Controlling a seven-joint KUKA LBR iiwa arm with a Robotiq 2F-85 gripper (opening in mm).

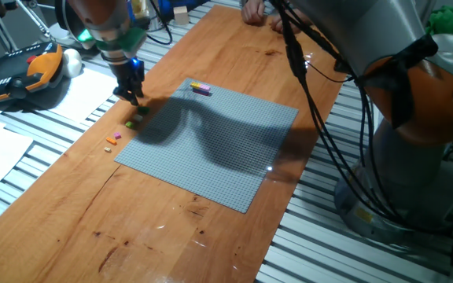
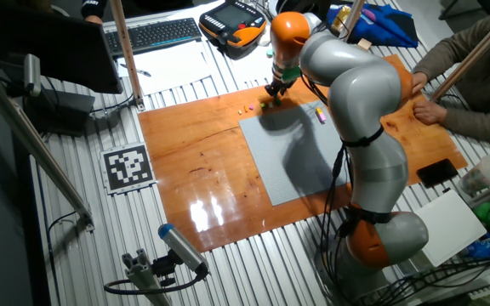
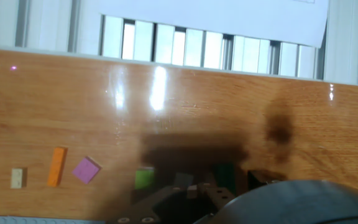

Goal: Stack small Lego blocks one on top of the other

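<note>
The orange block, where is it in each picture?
One fixed view: the orange block lies on the wood by the grey baseplate's left corner, below the gripper.
Other fixed view: a tiny speck at the top, left of the gripper.
Hand view: lower left, between a white block and a purple block.
Shared landmark: the baseplate.

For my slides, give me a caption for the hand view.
Gripper above a green brick on the wooden board, with white, orange and purple bricks to its left.
</note>
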